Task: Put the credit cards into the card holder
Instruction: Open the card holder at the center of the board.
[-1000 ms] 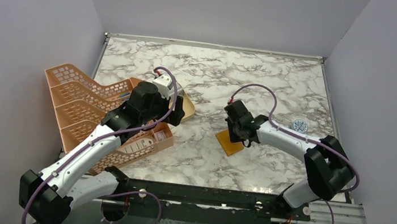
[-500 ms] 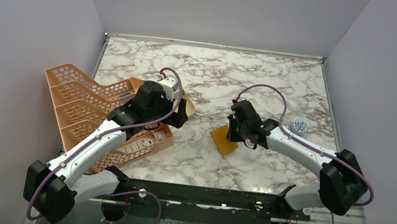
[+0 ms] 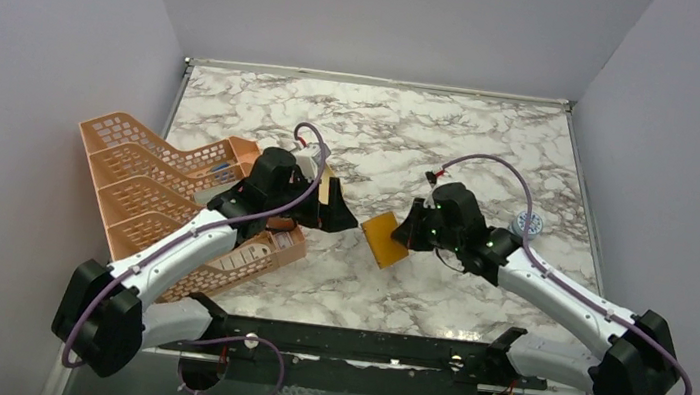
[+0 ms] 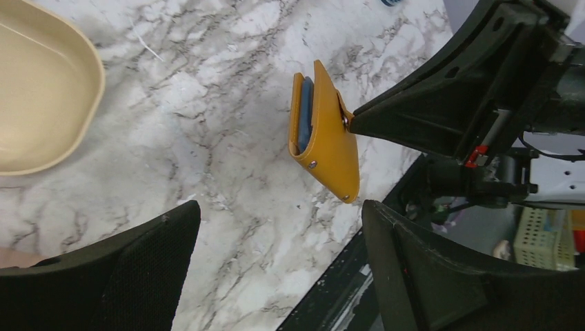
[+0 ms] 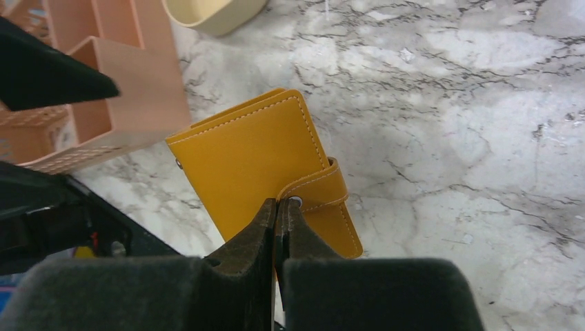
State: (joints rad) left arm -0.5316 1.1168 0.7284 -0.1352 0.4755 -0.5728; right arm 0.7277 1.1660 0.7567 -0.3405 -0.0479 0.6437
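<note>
The card holder [image 3: 383,239] is a mustard-orange folded wallet, held tilted on edge at the table's middle. My right gripper [image 3: 409,233] is shut on its snap tab. In the right wrist view my gripper [image 5: 278,203] pinches the tab by the snap, with the card holder [image 5: 255,158] hanging beyond it. In the left wrist view the card holder [image 4: 328,138] gapes slightly and shows its grey-blue inside. My left gripper [image 3: 343,219] is open and empty, just left of the wallet, and it also shows in its own wrist view [image 4: 276,207]. No credit cards are in view.
A peach lattice rack [image 3: 146,183] stands at the left under my left arm, and also shows in the right wrist view [image 5: 131,89]. A tan oval dish [image 4: 41,89] lies beside it. A small round blue-white object [image 3: 528,220] lies at the right. The black front rail [image 3: 348,343] runs along the near edge.
My right gripper has carried the card holder leftward and tilted it up off the table. My left gripper has swung right, from over the dish towards the wallet.
</note>
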